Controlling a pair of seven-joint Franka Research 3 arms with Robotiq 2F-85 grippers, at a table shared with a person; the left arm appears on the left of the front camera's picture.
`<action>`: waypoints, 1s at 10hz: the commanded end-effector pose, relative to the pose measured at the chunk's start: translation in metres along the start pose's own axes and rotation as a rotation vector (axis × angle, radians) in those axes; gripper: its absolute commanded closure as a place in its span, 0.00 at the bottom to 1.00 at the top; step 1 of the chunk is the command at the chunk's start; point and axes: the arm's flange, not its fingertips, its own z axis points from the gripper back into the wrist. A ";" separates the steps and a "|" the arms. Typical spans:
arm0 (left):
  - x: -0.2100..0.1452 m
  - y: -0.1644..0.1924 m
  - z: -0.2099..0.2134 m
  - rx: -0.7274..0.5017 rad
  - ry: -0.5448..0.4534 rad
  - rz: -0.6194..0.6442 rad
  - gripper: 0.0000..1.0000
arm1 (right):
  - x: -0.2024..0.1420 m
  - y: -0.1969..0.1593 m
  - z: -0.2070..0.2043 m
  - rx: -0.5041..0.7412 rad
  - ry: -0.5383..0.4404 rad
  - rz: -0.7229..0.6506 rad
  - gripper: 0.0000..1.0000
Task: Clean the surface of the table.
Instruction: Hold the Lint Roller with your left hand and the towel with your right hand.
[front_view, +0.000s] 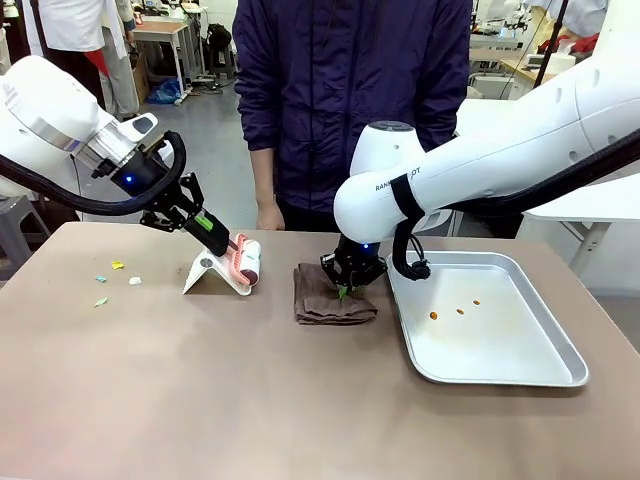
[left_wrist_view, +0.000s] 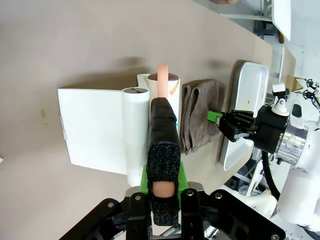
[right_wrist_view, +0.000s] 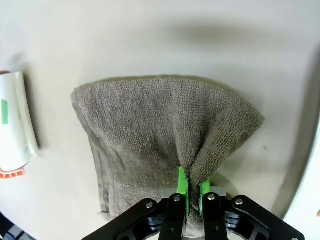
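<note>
Jaws clamped: left jaws on lint roller (front_view: 244, 259), right jaws on cloth (front_view: 322, 305); lift roller clear of its stand (front_view: 207, 272) before rolling scraps (front_view: 117, 265).

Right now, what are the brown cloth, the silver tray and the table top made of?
The brown cloth looks like terry towelling: fuzzy, looped weave, soft folds. The silver tray seems to be metal, maybe steel or aluminium: smooth, shiny, rolled rim. The table top looks like matte laminate or painted board, hard to tell which: flat, even taupe, no grain.
</note>
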 end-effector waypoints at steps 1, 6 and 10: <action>-0.009 0.000 0.003 -0.072 -0.048 -0.017 1.00 | -0.004 -0.017 -0.005 0.030 0.000 0.006 1.00; -0.034 0.007 0.039 -0.336 -0.091 -0.102 1.00 | -0.023 -0.072 0.045 0.634 -0.047 0.101 1.00; -0.071 0.052 0.091 -0.601 -0.032 -0.162 1.00 | -0.055 -0.116 0.077 1.184 -0.015 0.134 1.00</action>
